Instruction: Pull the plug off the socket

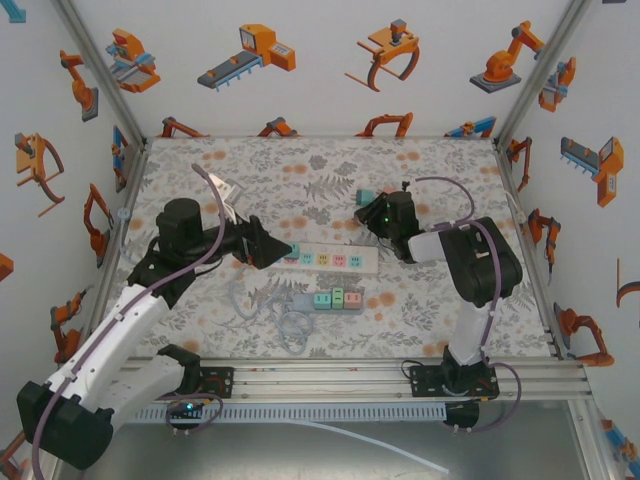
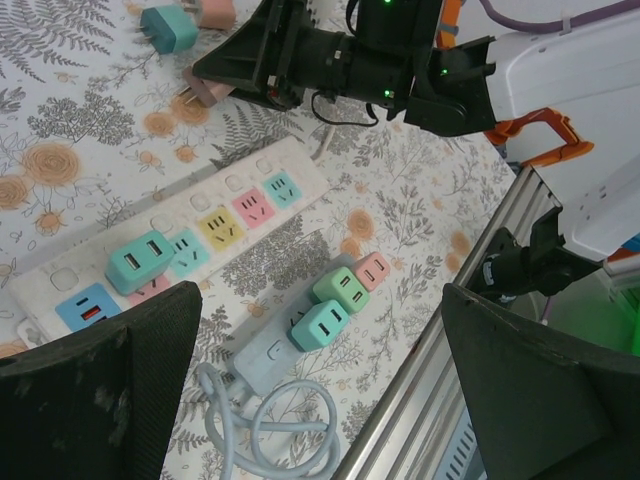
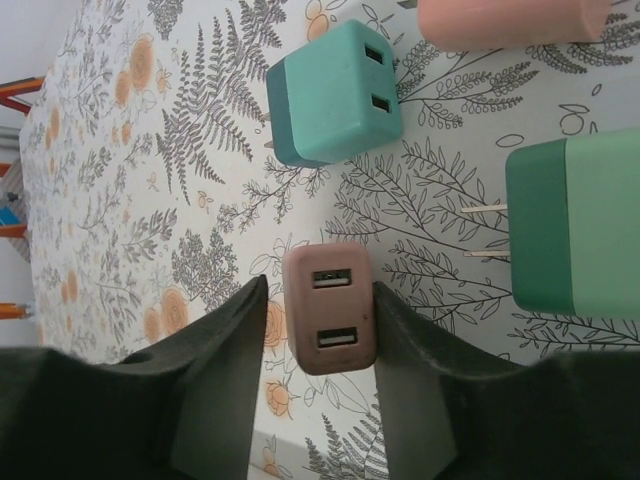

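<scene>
A white power strip (image 1: 335, 259) (image 2: 235, 205) lies mid-table with a teal plug (image 2: 140, 262) seated near its left end. In front of it, a light-blue strip (image 2: 262, 352) carries teal (image 2: 320, 325), green (image 2: 340, 290) and pink (image 2: 373, 270) plugs. My left gripper (image 1: 275, 247) (image 2: 318, 295) hangs open above these strips with nothing between its fingers. My right gripper (image 1: 368, 213) (image 3: 320, 290) is open around a brown plug (image 3: 330, 320) (image 2: 205, 90). The right finger touches the plug, while a gap shows at the left finger.
Loose plugs lie on the floral mat by the right gripper: teal (image 3: 335, 92) (image 2: 168, 28), green (image 3: 590, 225) and pink (image 3: 510, 20). A coiled grey cable (image 2: 265, 430) trails from the blue strip. The aluminium rail (image 1: 330, 375) runs along the near edge.
</scene>
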You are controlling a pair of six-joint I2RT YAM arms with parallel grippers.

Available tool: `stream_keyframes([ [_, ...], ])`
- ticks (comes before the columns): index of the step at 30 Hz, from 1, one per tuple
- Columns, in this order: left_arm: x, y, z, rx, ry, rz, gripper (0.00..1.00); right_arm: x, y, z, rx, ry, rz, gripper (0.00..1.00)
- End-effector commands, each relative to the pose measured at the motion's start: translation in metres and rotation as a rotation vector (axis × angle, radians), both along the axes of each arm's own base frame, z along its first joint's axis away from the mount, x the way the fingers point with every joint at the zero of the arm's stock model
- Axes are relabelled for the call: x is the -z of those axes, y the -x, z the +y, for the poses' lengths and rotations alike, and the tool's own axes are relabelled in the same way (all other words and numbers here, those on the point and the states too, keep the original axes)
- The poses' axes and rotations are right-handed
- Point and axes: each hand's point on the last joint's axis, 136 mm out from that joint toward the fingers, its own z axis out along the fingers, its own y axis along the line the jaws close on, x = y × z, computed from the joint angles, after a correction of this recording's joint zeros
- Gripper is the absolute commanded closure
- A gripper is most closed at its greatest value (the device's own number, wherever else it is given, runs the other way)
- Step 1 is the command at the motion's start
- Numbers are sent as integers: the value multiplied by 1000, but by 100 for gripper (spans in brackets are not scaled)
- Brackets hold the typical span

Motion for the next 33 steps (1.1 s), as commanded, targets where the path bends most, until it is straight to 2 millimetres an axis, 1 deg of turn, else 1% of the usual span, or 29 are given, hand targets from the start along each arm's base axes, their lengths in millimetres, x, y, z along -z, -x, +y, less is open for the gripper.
stream_keyframes([
  [1,-3,0,-3,18,-8,-24,3,1,-3,-11,35,24,-4,51],
  [5,0,-3,-4,13,-15,-15,3,-4,-1,-17,46,25,-2,47],
  [8,3,-5,-5,11,-22,-4,3,-11,1,-23,52,25,-4,42],
  [9,5,-5,-5,8,-28,4,3,-12,3,-25,54,28,-3,39],
  [10,6,-7,-5,2,-33,7,3,-16,4,-28,59,27,-6,37],
  [12,10,-8,-4,-10,-46,17,3,-22,7,-32,63,31,-12,36],
  [16,15,-12,-1,-40,-64,25,3,-49,13,-37,50,78,-53,36],
  [18,20,-18,4,-83,-86,37,3,-67,15,-36,18,117,-86,35],
  [21,28,-24,10,-133,-111,55,3,-101,19,-29,-63,199,-165,35],
  [23,30,-28,13,-161,-113,60,3,-124,25,-20,-129,273,-244,35],
  [24,33,-30,15,-184,-119,68,3,-134,29,-11,-177,328,-290,35],
  [25,36,-34,19,-218,-129,75,3,-145,35,1,-238,390,-346,35],
  [27,45,-40,27,-276,-159,100,3,-160,48,30,-371,516,-447,35],
  [30,60,-49,44,-382,-219,140,3,-171,73,80,-604,645,-599,35],
  [33,74,-55,57,-457,-276,181,3,-171,102,123,-831,690,-734,36],
])
